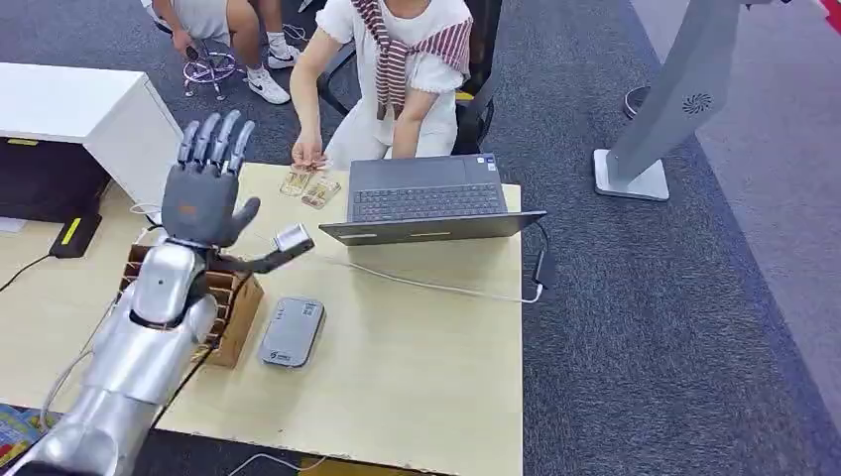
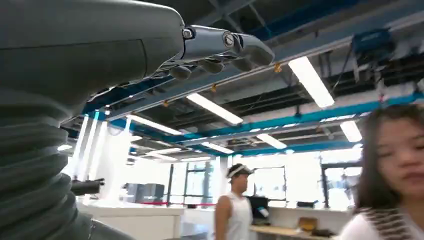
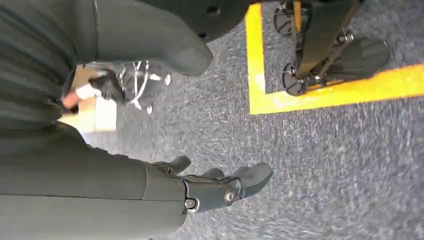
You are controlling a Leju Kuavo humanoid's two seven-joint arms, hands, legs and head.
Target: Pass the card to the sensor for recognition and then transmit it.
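Note:
My left hand (image 1: 208,183) is raised above the left part of the wooden table (image 1: 417,377), palm outward, fingers spread and holding nothing. In the left wrist view its fingers (image 2: 220,50) point up towards the ceiling lights. Two cards (image 1: 309,187) lie at the table's far edge, under the hand (image 1: 307,154) of a person seated opposite. A flat grey card reader (image 1: 293,332) lies below and to the right of my left hand. My right hand (image 3: 215,187) hangs over grey carpet, fingers loosely extended and empty.
A slotted wooden rack (image 1: 236,302) stands beside my left forearm, with a small silver device (image 1: 294,238) on a dark arm above it. An open laptop (image 1: 426,203) and its white cable (image 1: 436,289) occupy the right part of the table. A white cabinet (image 1: 89,114) stands at left.

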